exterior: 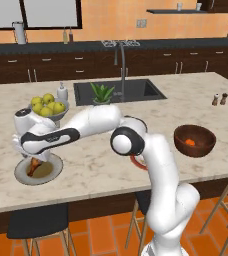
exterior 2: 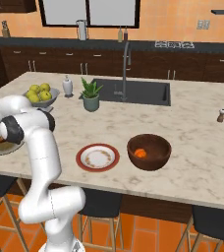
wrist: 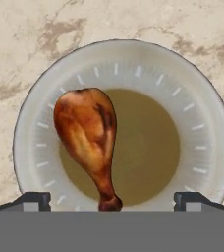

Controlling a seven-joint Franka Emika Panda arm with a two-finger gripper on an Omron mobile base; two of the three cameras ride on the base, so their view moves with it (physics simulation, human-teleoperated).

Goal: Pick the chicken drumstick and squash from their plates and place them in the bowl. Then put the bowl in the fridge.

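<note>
With jaws spread wide above the grey-green plate (wrist: 202,123), the gripper (wrist: 112,201) risks pinching only the chicken drumstick (wrist: 87,135)'s thin bone end, letting the leg swing free and drop.

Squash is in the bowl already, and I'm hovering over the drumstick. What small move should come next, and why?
Probably lower straight down. The gripper is open above the grey-green plate, and the drumstick lies between the fingertips, untouched. Its thin bone end sits nearest, so nudging toward the plump end first may grip better.
</note>
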